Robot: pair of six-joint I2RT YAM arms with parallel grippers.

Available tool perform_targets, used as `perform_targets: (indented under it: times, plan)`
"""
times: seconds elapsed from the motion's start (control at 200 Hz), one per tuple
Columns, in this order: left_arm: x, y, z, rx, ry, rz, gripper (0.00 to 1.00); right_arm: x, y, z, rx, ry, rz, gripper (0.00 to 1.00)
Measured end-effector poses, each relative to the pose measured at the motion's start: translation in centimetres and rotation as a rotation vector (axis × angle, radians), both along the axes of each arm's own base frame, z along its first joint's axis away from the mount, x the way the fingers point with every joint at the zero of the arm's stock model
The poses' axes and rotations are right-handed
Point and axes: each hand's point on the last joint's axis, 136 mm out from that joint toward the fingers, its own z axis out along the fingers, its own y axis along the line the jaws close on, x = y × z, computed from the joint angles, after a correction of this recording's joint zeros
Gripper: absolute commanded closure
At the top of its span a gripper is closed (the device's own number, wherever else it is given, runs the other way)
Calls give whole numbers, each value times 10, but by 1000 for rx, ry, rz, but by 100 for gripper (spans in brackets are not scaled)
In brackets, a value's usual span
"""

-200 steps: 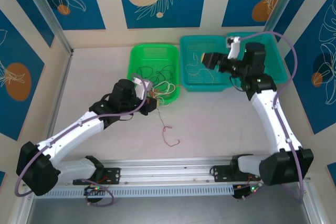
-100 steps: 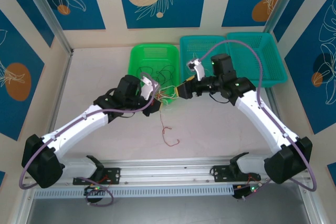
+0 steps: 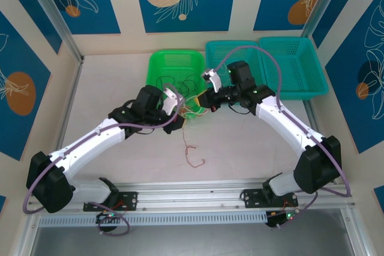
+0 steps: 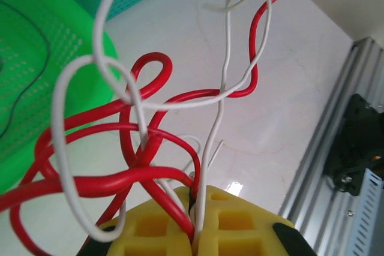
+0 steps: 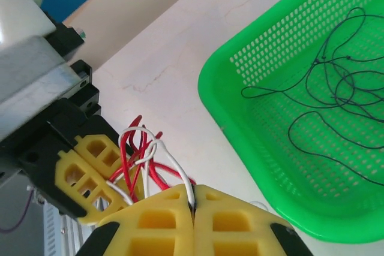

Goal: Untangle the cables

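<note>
Since a second ago the right arm has swung from the teal basket (image 3: 234,44) over to the left arm. The right end effector (image 5: 193,201) has pinched shut on a white wire (image 5: 174,166) of the cables (image 4: 144,148). The left end effector (image 4: 195,211) is clamped on the same red-and-white tangle, beside the green basket (image 5: 264,52). Black strands (image 5: 348,58) lie in that basket, and a red strand (image 3: 191,151) lies loose on the worktop (image 3: 108,88).

Cable tangle (image 3: 191,107) sits between the left gripper (image 3: 180,111) and right gripper (image 3: 203,101), before the leftmost basket (image 3: 155,64); more cables (image 3: 180,82) lie inside.
</note>
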Motion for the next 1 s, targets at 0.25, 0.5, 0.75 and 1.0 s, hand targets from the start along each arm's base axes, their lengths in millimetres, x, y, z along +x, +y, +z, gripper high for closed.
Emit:
perform_targets:
  times: [0.25,0.5,0.75,1.0]
  plan:
    - [9,22,-34,132,69,144,100,19,-86,11,75,-21,-364,100]
    - [3,34,-63,175,128,204,100,27,-170,19,160,14,-770,100]
    - [3,25,-65,115,108,211,98,29,-214,7,237,161,-988,100]
    - [-15,42,-101,139,196,265,69,38,-212,37,272,78,-965,100]
